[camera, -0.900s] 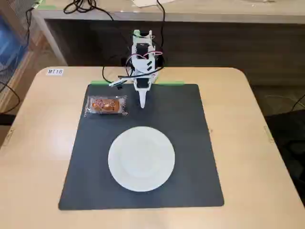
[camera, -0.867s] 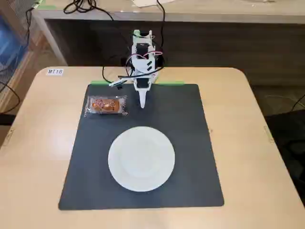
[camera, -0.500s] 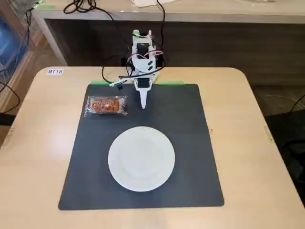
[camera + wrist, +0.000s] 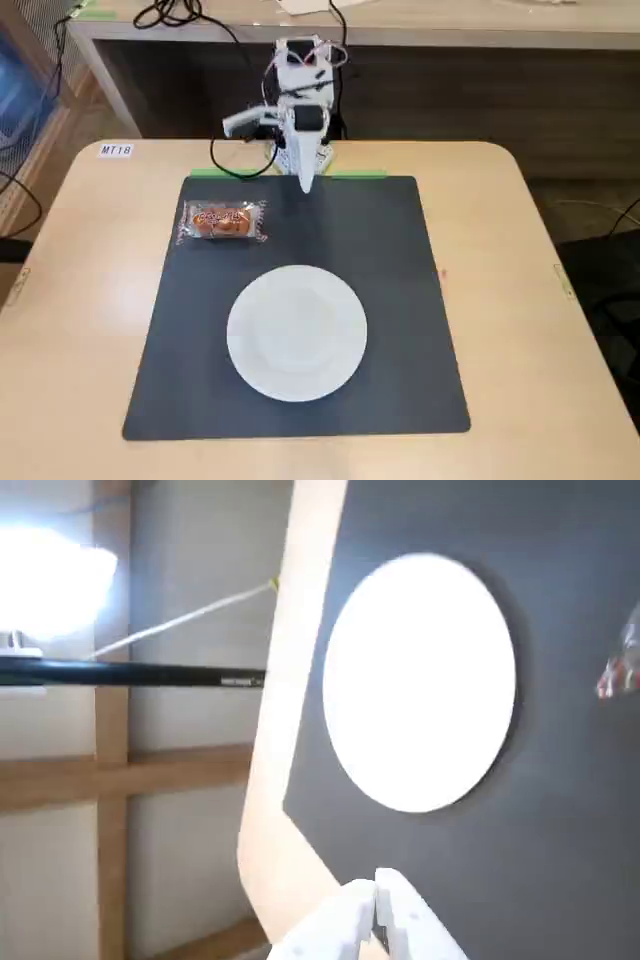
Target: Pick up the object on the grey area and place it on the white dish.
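White two-finger gripper (image 4: 305, 186) hangs over the far edge of the large dark grey square mat (image 4: 400, 300), fingers apparently pressed together, holding nothing. A round white plate (image 4: 296, 332) sits mid-mat; the small wrapped brown pastry (image 4: 222, 221) lies far-left on the mat. A small white label (image 4: 115, 150) seems to read "MT18".
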You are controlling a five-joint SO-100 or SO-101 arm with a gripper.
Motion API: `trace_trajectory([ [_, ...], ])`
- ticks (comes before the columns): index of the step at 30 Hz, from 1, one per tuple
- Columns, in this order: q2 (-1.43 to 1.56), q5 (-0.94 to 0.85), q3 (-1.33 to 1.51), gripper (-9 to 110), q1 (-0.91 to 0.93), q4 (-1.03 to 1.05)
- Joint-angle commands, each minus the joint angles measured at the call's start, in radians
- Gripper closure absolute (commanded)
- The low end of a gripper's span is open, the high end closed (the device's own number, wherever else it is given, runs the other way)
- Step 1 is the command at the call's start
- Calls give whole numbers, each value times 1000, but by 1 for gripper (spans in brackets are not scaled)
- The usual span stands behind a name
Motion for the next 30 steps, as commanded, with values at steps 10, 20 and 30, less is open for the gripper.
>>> trace_trajectory([
  [10, -502, -247, -295, 102, 494, 298],
  [20, -831, -394, -268, 101, 611, 298],
  [30, -965, -425, -264, 60, 615, 275],
])
